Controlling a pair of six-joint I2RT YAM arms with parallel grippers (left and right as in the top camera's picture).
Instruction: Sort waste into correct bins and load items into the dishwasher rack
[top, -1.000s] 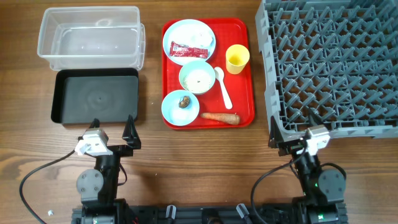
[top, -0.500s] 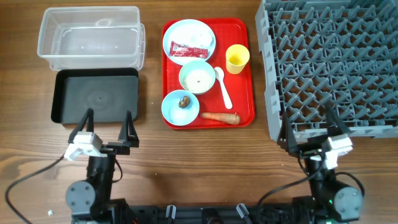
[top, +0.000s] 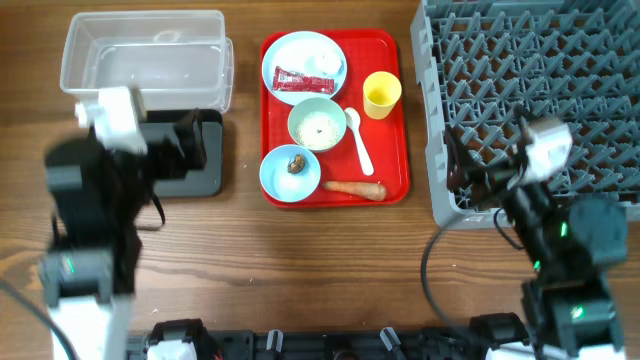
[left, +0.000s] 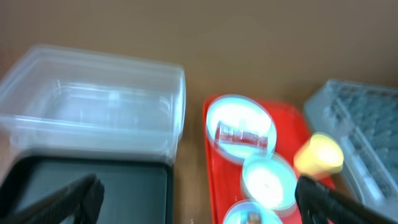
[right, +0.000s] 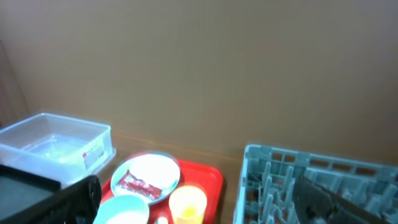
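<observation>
On the red tray (top: 392, 160) a pale blue plate (top: 305, 65) carries a red wrapper (top: 295, 80) and a white scrap (top: 325, 62). Below it stand a green bowl (top: 317, 124) with rice and a blue bowl (top: 291, 172) with a brown lump (top: 296, 164). A spoon (top: 358, 140), yellow cup (top: 381, 95) and carrot (top: 355, 187) lie beside them. The clear tub (top: 145, 55) and black tray (top: 205, 170) are at left, the grey rack (top: 530, 80) at right. My left gripper (left: 199, 199) hangs open above the black tray. My right gripper (right: 199, 199) is open over the rack's left side.
The left arm hides most of the black tray in the overhead view. Bare wood table (top: 300, 270) runs along the front edge. The wrist views are blurred; the left one shows the tub (left: 93, 106) and the plate (left: 239, 127), the right one the rack (right: 311, 180).
Both arms have lifted off the front edge and swung forward, the left over the black tray, the right over the rack's left side. Both grippers stayed open.
</observation>
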